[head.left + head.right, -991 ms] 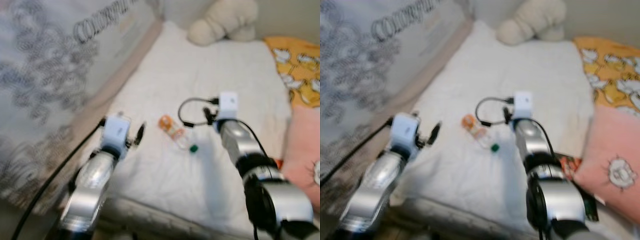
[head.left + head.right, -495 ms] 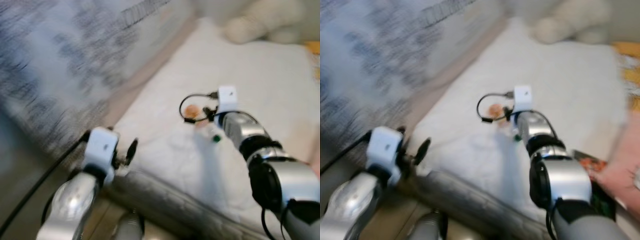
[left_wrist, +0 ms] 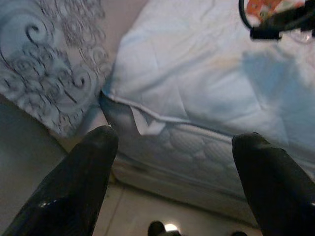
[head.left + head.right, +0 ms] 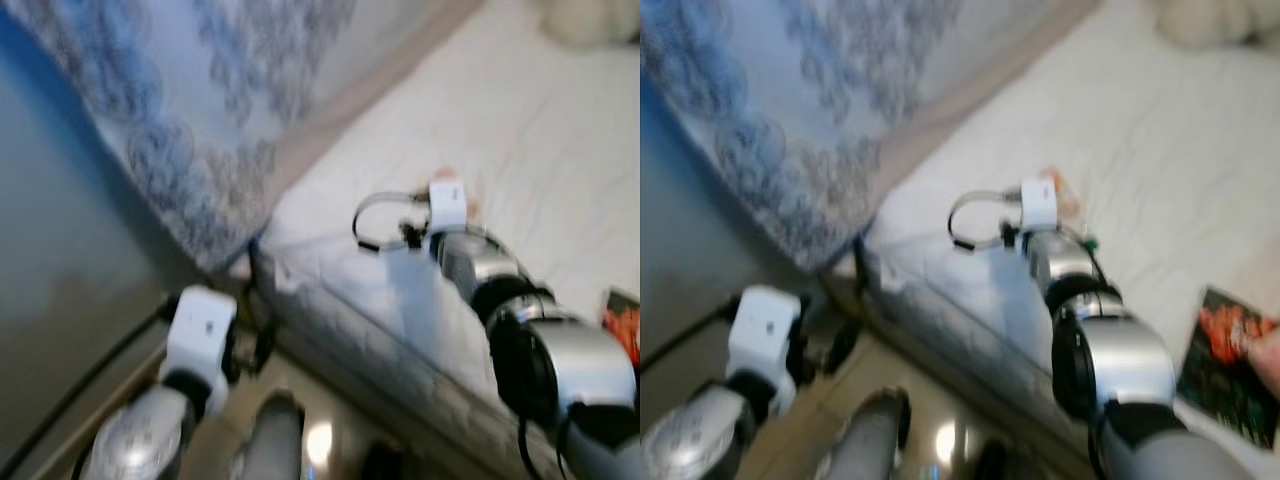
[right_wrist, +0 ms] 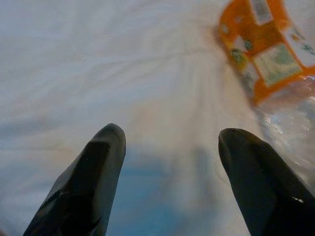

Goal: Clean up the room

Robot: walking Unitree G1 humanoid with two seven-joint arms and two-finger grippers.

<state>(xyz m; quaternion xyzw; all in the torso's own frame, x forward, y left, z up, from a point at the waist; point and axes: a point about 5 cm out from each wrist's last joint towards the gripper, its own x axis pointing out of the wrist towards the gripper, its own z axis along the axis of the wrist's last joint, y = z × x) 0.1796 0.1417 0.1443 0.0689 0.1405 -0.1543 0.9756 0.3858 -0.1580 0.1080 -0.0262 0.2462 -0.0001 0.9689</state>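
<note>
A clear plastic bottle with an orange label (image 5: 263, 49) and a green cap (image 4: 1091, 241) lies on the white bed sheet (image 4: 560, 130). My right gripper (image 5: 171, 133) is open low over the sheet, with the bottle just beyond and to one side of its fingertips, not between them. In the eye views the white wrist block (image 4: 447, 205) hides most of the bottle. My left gripper (image 3: 176, 136) is open and holds nothing. It hangs off the bed's corner, above the floor (image 4: 330, 440).
A patterned mesh bed rail (image 4: 200, 130) runs along the bed's left side. The quilted mattress edge (image 4: 380, 330) is close in front. A printed packet (image 4: 1230, 360) lies at the right, and a plush toy (image 4: 590, 20) at the far end.
The camera has swung down and left, bringing mattress edge and floor into view. My left arm has come off the bed to hang beside its corner. The right gripper now sits next to the bottle.
</note>
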